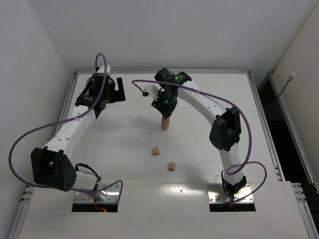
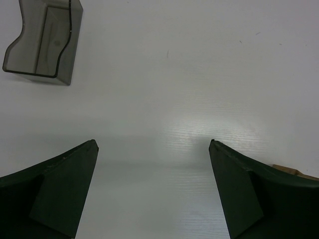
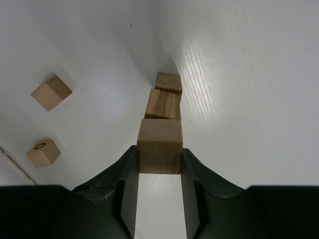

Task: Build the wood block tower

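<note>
My right gripper is shut on a light-brown wood block, its fingers pressing on two opposite sides. Directly under it stands the tower, two cubes high, with its lower cube on the table. I cannot tell whether the held block touches the top cube. From above, the right gripper hangs over the tower at mid table. Two loose wood blocks lie nearer the arm bases. My left gripper is open over bare table at the far left.
A dark grey translucent bin lies on the white table ahead of the left gripper. The two loose blocks lie to the left in the right wrist view. Purple cables loop off both arms. White walls border the table.
</note>
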You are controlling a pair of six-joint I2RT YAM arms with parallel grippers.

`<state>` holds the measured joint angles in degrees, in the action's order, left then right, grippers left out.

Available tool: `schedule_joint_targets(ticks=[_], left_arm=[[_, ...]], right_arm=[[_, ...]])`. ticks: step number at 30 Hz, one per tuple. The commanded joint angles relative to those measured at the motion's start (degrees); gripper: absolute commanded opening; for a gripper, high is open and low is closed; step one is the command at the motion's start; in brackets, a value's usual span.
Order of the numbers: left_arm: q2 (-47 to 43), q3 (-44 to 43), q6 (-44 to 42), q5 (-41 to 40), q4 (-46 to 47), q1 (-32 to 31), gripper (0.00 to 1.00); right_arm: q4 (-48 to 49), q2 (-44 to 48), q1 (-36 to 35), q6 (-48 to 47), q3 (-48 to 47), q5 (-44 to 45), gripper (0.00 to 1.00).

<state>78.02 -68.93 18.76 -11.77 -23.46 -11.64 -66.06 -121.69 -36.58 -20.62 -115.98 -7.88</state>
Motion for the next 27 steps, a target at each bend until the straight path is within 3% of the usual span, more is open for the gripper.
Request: schedule_joint_targets(ticks=[1, 13, 22, 27], left_arm=[[0.3, -1.9, 1.0, 0.5, 1.7, 0.7, 0.91], [0.8, -1.9, 1.0, 0.5, 1.7, 0.7, 0.91], [0.3, -1.4, 1.0, 0.0, 1.7, 0.7, 0.91], [-1.8, 1.2, 2.1, 1.9, 1.7, 2.5, 0.91]], right_arm=[[0.2, 0.2, -0.1, 0.1, -2.3, 0.4, 0.21], [0.2, 0.2, -0.1, 0.1, -1.8, 0.4, 0.54], [1.9, 5.6, -0.1, 0.1, -1.8, -1.5, 0.61], [3.0, 14.5, -0.1, -0.6, 0.5, -2.1, 0.61]])
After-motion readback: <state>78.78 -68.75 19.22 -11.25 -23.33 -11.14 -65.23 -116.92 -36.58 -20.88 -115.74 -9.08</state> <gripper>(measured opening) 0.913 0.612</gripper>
